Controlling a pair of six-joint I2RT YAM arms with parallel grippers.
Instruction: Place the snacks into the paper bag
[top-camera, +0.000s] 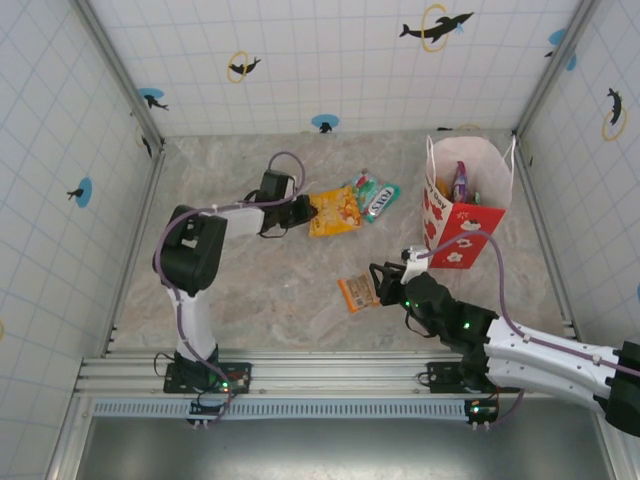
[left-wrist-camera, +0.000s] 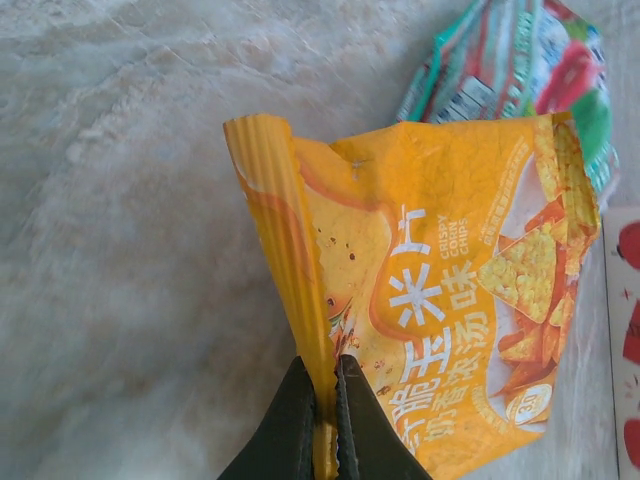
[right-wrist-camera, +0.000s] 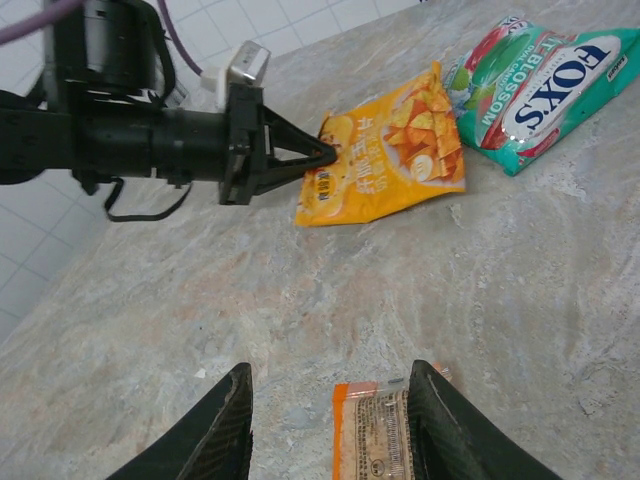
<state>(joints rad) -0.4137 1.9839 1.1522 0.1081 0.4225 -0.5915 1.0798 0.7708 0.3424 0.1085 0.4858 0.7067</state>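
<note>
My left gripper (top-camera: 304, 211) (left-wrist-camera: 325, 400) (right-wrist-camera: 325, 153) is shut on the crimped edge of the yellow-orange corn chip packet (top-camera: 335, 210) (left-wrist-camera: 440, 300) (right-wrist-camera: 390, 155), which lies mid-table. Touching its right side lies a teal and green packet (top-camera: 378, 199) (left-wrist-camera: 520, 70) (right-wrist-camera: 545, 85). My right gripper (top-camera: 385, 285) (right-wrist-camera: 330, 430) stands open, well above the table. A small orange bar (top-camera: 358, 292) (right-wrist-camera: 372, 435) lies on the table, below and beyond its fingers. The white paper bag (top-camera: 466, 205) with red prints stands open at the right, with packets inside.
Tiled walls (top-camera: 60, 150) close in the marble table (top-camera: 260, 290) at left, back and right. A metal rail (top-camera: 330, 370) runs along the near edge. Bare tabletop lies between the two arms.
</note>
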